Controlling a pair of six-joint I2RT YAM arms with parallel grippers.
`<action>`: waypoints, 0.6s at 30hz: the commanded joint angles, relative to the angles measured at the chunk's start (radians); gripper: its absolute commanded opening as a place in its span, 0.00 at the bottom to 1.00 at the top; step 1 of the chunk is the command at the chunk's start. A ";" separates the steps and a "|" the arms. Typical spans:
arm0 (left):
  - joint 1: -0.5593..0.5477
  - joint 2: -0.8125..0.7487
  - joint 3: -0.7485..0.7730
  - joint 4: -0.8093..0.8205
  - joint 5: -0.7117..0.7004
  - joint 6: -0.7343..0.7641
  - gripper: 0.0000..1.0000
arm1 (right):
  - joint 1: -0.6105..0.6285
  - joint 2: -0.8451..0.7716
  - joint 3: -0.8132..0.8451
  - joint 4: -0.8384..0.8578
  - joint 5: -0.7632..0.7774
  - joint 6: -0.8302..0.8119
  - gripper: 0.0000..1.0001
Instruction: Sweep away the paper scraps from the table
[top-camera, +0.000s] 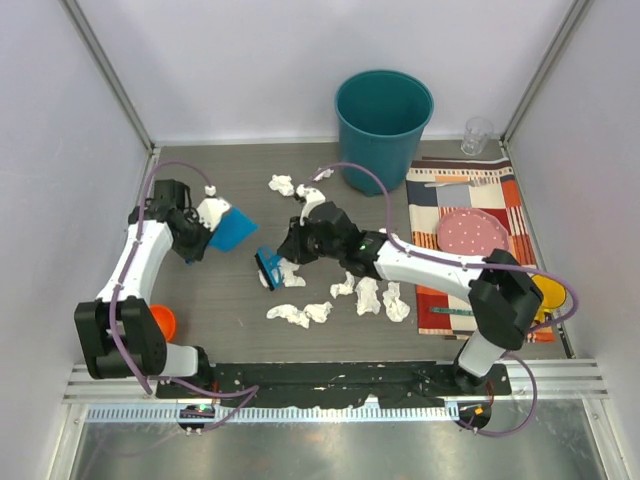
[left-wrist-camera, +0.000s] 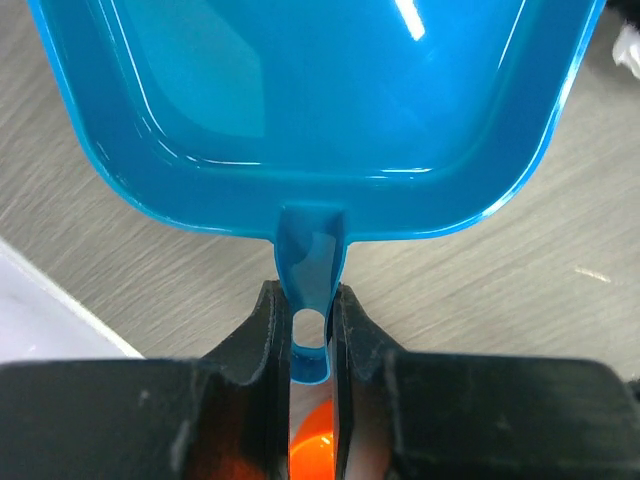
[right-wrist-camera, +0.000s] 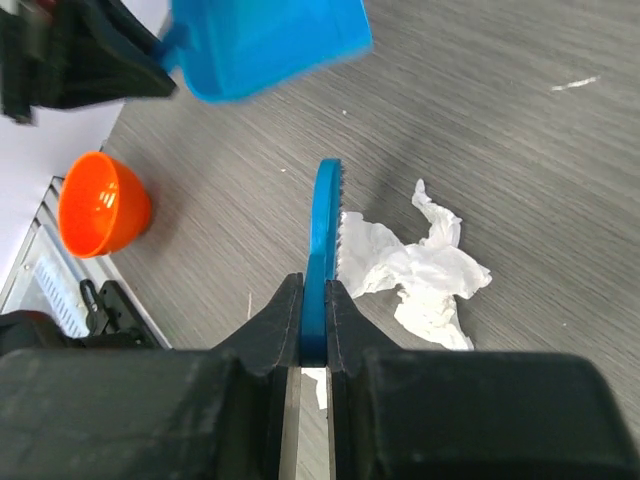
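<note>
Several crumpled white paper scraps lie on the dark wood-grain table (top-camera: 230, 290): a cluster near the front middle (top-camera: 367, 296), a pair (top-camera: 292, 316) just left of it, and a few farther back (top-camera: 281, 184). My right gripper (top-camera: 292, 248) is shut on a blue toothed brush (top-camera: 268, 267), held in the air above a scrap (top-camera: 291, 274). In the right wrist view the brush (right-wrist-camera: 325, 230) stands between the fingers, with that scrap (right-wrist-camera: 420, 275) to its right. My left gripper (top-camera: 203, 238) is shut on the handle (left-wrist-camera: 312, 280) of a blue dustpan (top-camera: 232, 229), which is empty in the left wrist view (left-wrist-camera: 320, 90).
A teal bin (top-camera: 384, 115) stands at the back middle. A striped placemat (top-camera: 503, 205) with a pink plate (top-camera: 472, 232) and cutlery lies at the right. A glass (top-camera: 477, 135) stands behind it. An orange bowl (top-camera: 162, 321) sits at the front left, a yellow bowl (top-camera: 550, 295) at the right edge.
</note>
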 joint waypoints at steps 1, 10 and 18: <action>-0.027 -0.041 -0.043 -0.121 -0.018 0.151 0.00 | -0.007 -0.134 0.095 -0.066 0.034 -0.086 0.01; -0.032 -0.049 -0.160 -0.182 -0.137 0.313 0.00 | -0.016 -0.240 0.091 -0.253 0.210 -0.157 0.01; -0.054 -0.091 -0.245 -0.218 -0.263 0.457 0.00 | -0.034 -0.113 0.138 -0.411 0.407 -0.165 0.01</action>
